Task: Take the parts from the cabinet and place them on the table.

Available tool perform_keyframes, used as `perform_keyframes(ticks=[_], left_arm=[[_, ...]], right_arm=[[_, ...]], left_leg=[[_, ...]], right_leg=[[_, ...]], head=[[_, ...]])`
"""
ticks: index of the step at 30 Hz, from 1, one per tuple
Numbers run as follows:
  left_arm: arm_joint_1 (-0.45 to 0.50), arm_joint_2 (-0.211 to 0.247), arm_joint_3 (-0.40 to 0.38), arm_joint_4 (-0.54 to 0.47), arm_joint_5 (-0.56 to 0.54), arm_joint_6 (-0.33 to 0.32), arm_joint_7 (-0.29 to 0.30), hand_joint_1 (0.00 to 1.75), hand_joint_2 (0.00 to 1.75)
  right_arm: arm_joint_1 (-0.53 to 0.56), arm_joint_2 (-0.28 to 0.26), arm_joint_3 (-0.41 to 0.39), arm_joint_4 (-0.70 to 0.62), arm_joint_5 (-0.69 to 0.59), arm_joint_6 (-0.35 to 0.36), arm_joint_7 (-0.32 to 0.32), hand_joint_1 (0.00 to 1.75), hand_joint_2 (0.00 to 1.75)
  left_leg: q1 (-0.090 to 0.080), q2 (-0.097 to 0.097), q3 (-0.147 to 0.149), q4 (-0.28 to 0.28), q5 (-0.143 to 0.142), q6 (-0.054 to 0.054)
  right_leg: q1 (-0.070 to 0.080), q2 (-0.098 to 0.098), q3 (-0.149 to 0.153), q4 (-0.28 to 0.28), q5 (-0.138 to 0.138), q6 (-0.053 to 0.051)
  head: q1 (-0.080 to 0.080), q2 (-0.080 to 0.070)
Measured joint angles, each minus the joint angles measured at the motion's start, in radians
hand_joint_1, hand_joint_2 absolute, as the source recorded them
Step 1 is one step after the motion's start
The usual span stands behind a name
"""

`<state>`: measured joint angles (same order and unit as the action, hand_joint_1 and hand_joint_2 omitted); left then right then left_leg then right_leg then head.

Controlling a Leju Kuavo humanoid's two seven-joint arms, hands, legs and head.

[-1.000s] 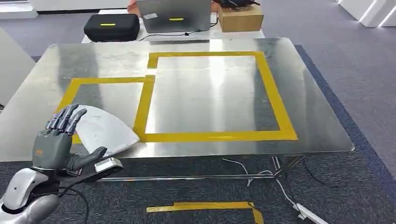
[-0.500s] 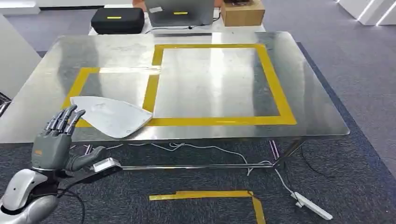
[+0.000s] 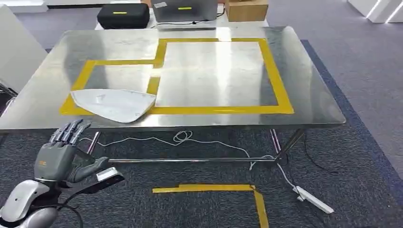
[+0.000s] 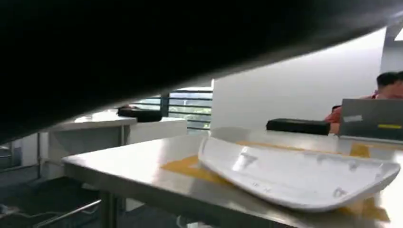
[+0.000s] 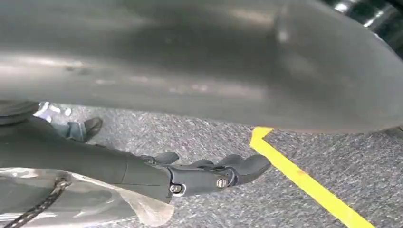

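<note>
A flat white curved part [image 3: 114, 104] lies on the steel table [image 3: 214, 71], across the front yellow tape line near the front left edge. In the left wrist view the white part [image 4: 294, 173] rests flat on the table top with nothing touching it. My left hand [image 3: 59, 154] is raised in front of the table's front edge, over the carpet, with its fingers spread and nothing in it. In the right wrist view my right hand [image 5: 209, 173] hangs over the carpet, fingers stretched out and holding nothing.
At the table's far side stand a black case [image 3: 122, 15], a laptop [image 3: 183, 8] and a cardboard box [image 3: 246, 8]. Cables [image 3: 180, 137] hang under the table; a power strip [image 3: 313, 199] and yellow floor tape [image 3: 209, 188] lie on the carpet. A person [image 4: 380, 90] sits behind the laptop.
The whole picture has shifted: the camera has moved back from the table. The white part stays on the table, and my left hand now shows below the table's edge, apart from the part.
</note>
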<state>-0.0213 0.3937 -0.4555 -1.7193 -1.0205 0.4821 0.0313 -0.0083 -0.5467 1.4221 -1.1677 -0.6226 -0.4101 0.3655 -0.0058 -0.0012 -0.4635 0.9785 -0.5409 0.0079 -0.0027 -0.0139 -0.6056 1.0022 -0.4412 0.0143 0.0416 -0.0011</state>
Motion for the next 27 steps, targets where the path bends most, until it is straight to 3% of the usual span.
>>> perform_keyframes(ticks=[2,3,4,5,7,8,9,10,12,13,14,15,16,17,18,19,21,22,23,24,25,26,27], left_arm=[[0.023,0.003,0.003,0.023,-0.006,-0.013,0.013,0.0,0.0],[0.036,0.002,0.004,0.036,-0.009,-0.02,0.021,0.0,0.0],[0.045,0.001,0.004,0.049,-0.014,-0.03,0.031,0.0,0.0],[0.057,0.0,0.005,0.062,-0.016,-0.039,0.04,0.0,0.0],[0.083,-0.002,0.005,0.081,-0.016,-0.043,0.048,0.0,0.0],[0.092,-0.002,0.005,0.09,-0.016,-0.044,0.049,0.0,0.0],[0.096,-0.003,0.005,0.099,-0.016,-0.045,0.049,0.0,0.0],[0.1,-0.005,0.005,0.107,-0.016,-0.046,0.049,0.0,0.0],[0.105,-0.006,0.005,0.115,-0.016,-0.053,0.057,0.0,0.0],[0.106,-0.006,0.005,0.119,-0.016,-0.064,0.067,0.0,0.0],[0.11,-0.007,0.005,0.122,-0.016,-0.074,0.077,0.0,0.0],[0.116,-0.008,0.005,0.127,-0.014,-0.085,0.09,0.0,0.0],[0.122,-0.009,0.003,0.138,-0.01,-0.099,0.107,0.0,0.0],[0.129,-0.01,-0.001,0.152,-0.003,-0.114,0.124,0.0,0.0],[0.141,-0.011,-0.009,0.169,0.007,-0.128,0.15,0.0,0.0],[0.156,-0.014,-0.02,0.181,0.016,-0.135,0.179,0.0,0.0],[0.177,-0.018,-0.052,0.215,0.059,-0.159,0.244,0.0,0.0],[0.179,-0.019,-0.078,0.241,0.091,-0.175,0.27,0.0,0.0],[0.18,-0.019,-0.106,0.268,0.131,-0.188,0.29,0.0,0.0],[0.185,-0.017,-0.133,0.29,0.176,-0.2,0.309,0.0,0.0],[0.191,-0.012,-0.158,0.307,0.227,-0.204,0.329,0.0,0.0],[0.198,-0.006,-0.184,0.324,0.289,-0.203,0.354,0.0,0.0],[0.206,0.005,-0.212,0.339,0.354,-0.196,0.384,0.0,0.0]], right_arm=[[0.0,0.0,0.002,-0.005,-0.009,-0.009,0.002,0.0,0.0],[0.004,-0.002,0.005,-0.008,-0.017,-0.014,0.005,0.0,0.0],[0.004,-0.003,0.008,-0.011,-0.024,-0.021,0.005,0.0,0.0],[0.008,-0.005,0.01,-0.016,-0.03,-0.024,0.006,0.0,0.0],[0.011,-0.008,0.012,-0.019,-0.035,-0.031,0.006,0.0,0.0],[0.011,-0.008,0.013,-0.023,-0.037,-0.032,0.006,0.0,0.0],[0.011,-0.008,0.013,-0.025,-0.037,-0.033,0.006,0.0,0.0],[0.011,-0.008,0.013,-0.027,-0.037,-0.034,0.006,0.0,0.0],[0.011,-0.011,0.014,-0.028,-0.041,-0.038,0.006,0.0,0.0],[0.01,-0.013,0.015,-0.031,-0.047,-0.042,0.006,0.0,0.0],[0.008,-0.014,0.016,-0.035,-0.052,-0.048,0.007,0.0,0.0],[0.008,-0.017,0.016,-0.039,-0.06,-0.057,0.007,0.0,0.0],[0.012,-0.017,0.017,-0.046,-0.073,-0.07,0.007,0.0,0.0],[0.015,-0.018,0.018,-0.052,-0.09,-0.088,0.006,0.0,0.0],[0.019,-0.018,0.02,-0.059,-0.114,-0.11,0.001,0.0,0.0],[0.024,-0.021,0.026,-0.07,-0.136,-0.131,-0.005,0.0,0.0],[0.037,-0.037,0.035,-0.102,-0.195,-0.186,-0.031,0.0,0.0],[0.045,-0.045,0.043,-0.118,-0.224,-0.209,-0.059,0.0,0.0],[0.059,-0.059,0.046,-0.145,-0.259,-0.245,-0.108,0.0,0.0],[0.081,-0.077,0.041,-0.177,-0.269,-0.263,-0.143,0.0,0.0],[0.116,-0.095,0.021,-0.211,-0.26,-0.275,-0.156,0.0,0.0],[0.17,-0.11,-0.019,-0.248,-0.238,-0.281,-0.147,0.0,0.0],[0.243,-0.114,-0.072,-0.285,-0.189,-0.284,-0.119,0.0,0.0]], left_leg=[[-0.007,-0.001,-0.009,-0.002,0.013,0.011],[-0.003,0.0,-0.019,-0.016,0.031,0.021],[0.003,0.006,-0.025,-0.023,0.046,0.026],[0.004,0.005,-0.041,-0.025,0.058,0.034],[0.004,0.005,-0.07,-0.021,0.077,0.036],[0.003,0.005,-0.086,-0.019,0.087,0.035],[0.003,0.005,-0.102,-0.016,0.098,0.034],[0.004,0.005,-0.118,-0.012,0.108,0.032],[0.007,0.004,-0.149,0.0,0.124,0.024],[0.007,0.002,-0.159,0.011,0.13,0.018],[0.002,0.0,-0.172,0.02,0.134,0.013],[0.002,0.0,-0.177,0.027,0.144,0.008],[0.002,0.001,-0.179,0.026,0.157,0.005],[0.002,0.0,-0.18,0.021,0.166,0.002],[0.002,-0.001,-0.182,0.021,0.172,-0.003],[0.006,-0.003,-0.19,0.031,0.148,-0.009],[0.009,-0.001,-0.214,0.133,0.017,-0.021],[0.01,-0.001,-0.228,0.209,-0.039,-0.024],[0.011,-0.001,-0.24,0.29,-0.077,-0.025],[0.011,-0.001,-0.238,0.336,-0.079,-0.024],[0.01,-0.001,-0.219,0.338,-0.055,-0.02],[0.01,-0.001,-0.184,0.305,-0.024,-0.014],[0.008,-0.001,-0.128,0.235,0.007,-0.005]], right_leg=[[-0.006,0.0,-0.003,-0.007,0.018,0.015],[0.0,0.001,-0.005,-0.01,0.026,0.025],[-0.004,0.006,-0.018,0.003,-0.009,0.027],[-0.005,0.01,-0.043,0.05,-0.076,0.03],[-0.007,0.01,-0.076,0.193,-0.18,0.036],[-0.008,0.01,-0.087,0.262,-0.205,0.039],[-0.008,0.01,-0.084,0.298,-0.193,0.042],[-0.008,0.01,-0.062,0.292,-0.156,0.044],[-0.011,0.01,0.034,0.181,-0.083,0.046],[-0.014,0.012,0.104,0.085,-0.082,0.048],[-0.013,0.017,0.177,-0.008,-0.117,0.048],[-0.01,0.022,0.192,-0.054,-0.136,0.033],[-0.009,0.022,0.169,-0.044,-0.13,0.03],[-0.006,0.022,0.169,-0.039,-0.127,0.024],[-0.009,0.018,0.156,-0.041,-0.118,0.011],[-0.012,0.011,0.15,-0.042,-0.11,0.002],[-0.011,0.008,0.13,-0.042,-0.092,-0.016],[-0.009,0.006,0.121,-0.04,-0.082,-0.016],[-0.007,0.002,0.113,-0.037,-0.072,-0.016],[-0.005,0.0,0.097,-0.032,-0.063,-0.016],[-0.002,-0.003,0.081,-0.026,-0.057,-0.016],[0.002,-0.007,0.068,-0.02,-0.053,-0.016],[0.005,-0.012,0.058,-0.015,-0.049,-0.016]], head=[[-0.003,0.0],[-0.003,0.0],[-0.005,0.0],[0.0,0.0],[0.002,0.0],[0.001,0.0],[0.002,0.0],[0.002,0.0],[0.001,0.0],[0.002,0.0],[0.004,0.0],[0.002,0.0],[0.003,0.0],[0.003,0.0],[0.004,0.0],[0.003,0.0],[-0.004,0.0],[-0.004,0.0],[-0.005,0.0],[-0.004,0.0],[-0.006,0.0],[-0.005,0.0],[-0.005,0.0]])
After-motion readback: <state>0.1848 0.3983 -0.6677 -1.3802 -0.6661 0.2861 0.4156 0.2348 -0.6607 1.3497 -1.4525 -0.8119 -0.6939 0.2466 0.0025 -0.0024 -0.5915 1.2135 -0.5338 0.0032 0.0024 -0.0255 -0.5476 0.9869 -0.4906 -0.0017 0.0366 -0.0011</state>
